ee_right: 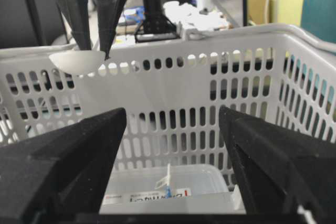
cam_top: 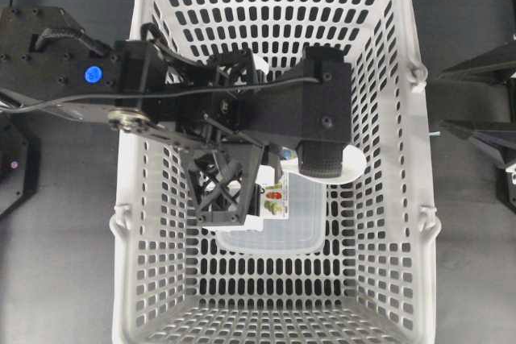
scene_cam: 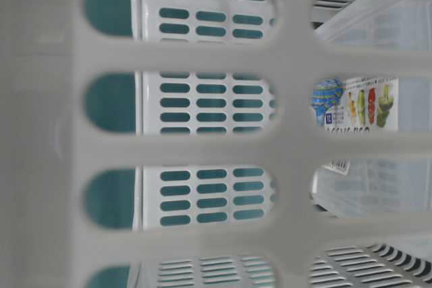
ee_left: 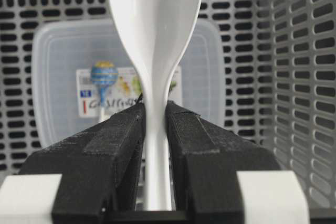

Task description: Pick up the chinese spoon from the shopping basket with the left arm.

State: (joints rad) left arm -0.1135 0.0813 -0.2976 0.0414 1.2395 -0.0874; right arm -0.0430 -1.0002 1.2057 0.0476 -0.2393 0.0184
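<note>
The glossy white chinese spoon [ee_left: 155, 35] lies roughly level between my left gripper's [ee_left: 156, 109] black fingers, which are shut on its handle, bowl outward. In the right wrist view the left gripper [ee_right: 97, 52] hangs near the level of the basket's rim with the spoon's bowl [ee_right: 76, 61] at its tips. From overhead the left arm [cam_top: 314, 110] reaches into the light-grey shopping basket [cam_top: 403, 199], and the spoon's bowl [cam_top: 353, 165] pokes out from under the wrist. My right gripper [ee_right: 173, 129] is open and empty, outside the basket at the right [cam_top: 476, 102].
A clear rectangular labelled container [cam_top: 282, 227] lies on the basket floor below the spoon; it also shows in the left wrist view [ee_left: 63, 77], the right wrist view [ee_right: 157, 192] and the table-level view [scene_cam: 358, 106]. Slotted basket walls [ee_left: 294, 77] surround the left gripper.
</note>
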